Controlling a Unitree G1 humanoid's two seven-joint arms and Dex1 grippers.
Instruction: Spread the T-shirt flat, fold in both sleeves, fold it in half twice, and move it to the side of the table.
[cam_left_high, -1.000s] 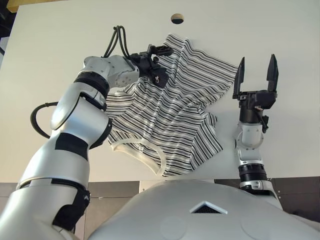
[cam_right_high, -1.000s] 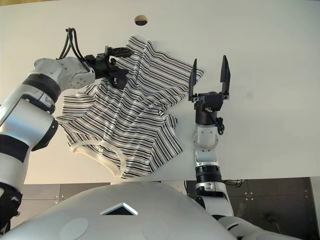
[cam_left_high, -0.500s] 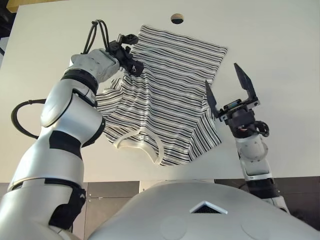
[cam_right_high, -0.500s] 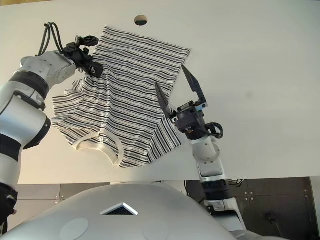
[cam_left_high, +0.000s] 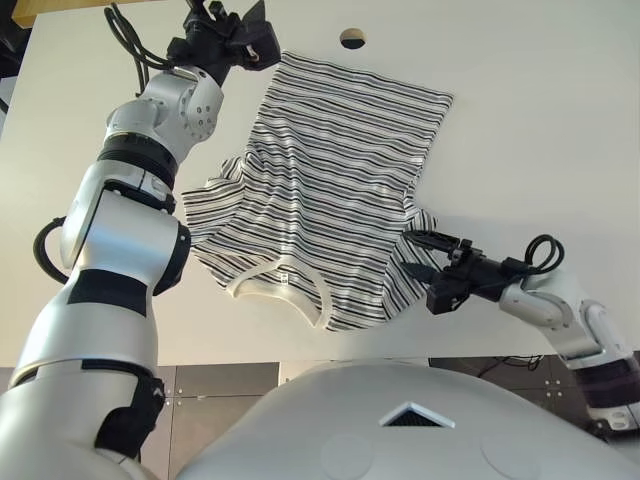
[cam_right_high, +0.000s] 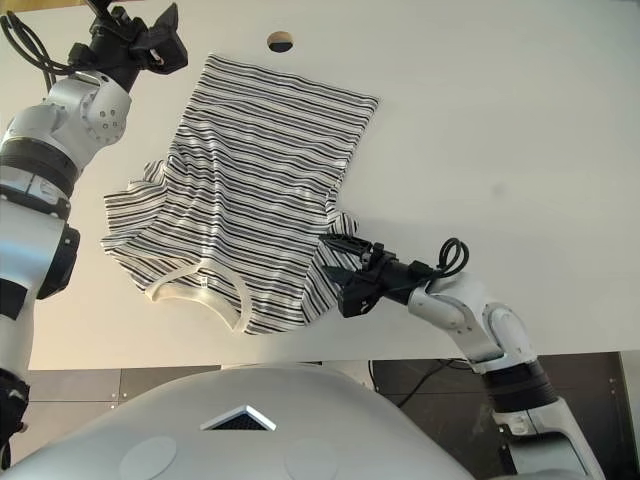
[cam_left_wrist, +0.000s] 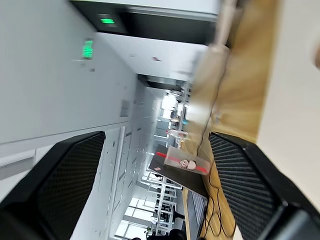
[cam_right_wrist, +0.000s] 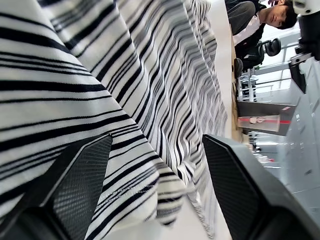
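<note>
On your far left, the left gripper (cam_left_high: 232, 22) is held high over the far left part of the white table (cam_left_high: 540, 120), just beside the T-shirt's far left corner and clear of the cloth. In its wrist view you can see its two black pads (cam_left_wrist: 65, 180) spread well apart with only the room behind showing between them. Next comes the black-and-white striped T-shirt (cam_left_high: 330, 170), which lies in the middle of the table with its hem toward the far side and its white collar (cam_left_high: 280, 290) toward the near edge. Its left sleeve (cam_left_high: 212, 195) is bunched and wrinkled, while the body is mostly laid out with some creases running down it, and the far hem lies fairly straight. Just beyond that hem, near its left end, you'll find a small round hole (cam_left_high: 354, 38) in the tabletop. On your right, the right gripper (cam_left_high: 420, 256) sits low at the shirt's right sleeve (cam_left_high: 418, 222), close to the near right corner of the cloth. Its fingers (cam_right_wrist: 80, 185) are spread, and striped fabric lies right in front of them in the wrist view. You cannot tell from here whether the tips actually touch the cloth.
</note>
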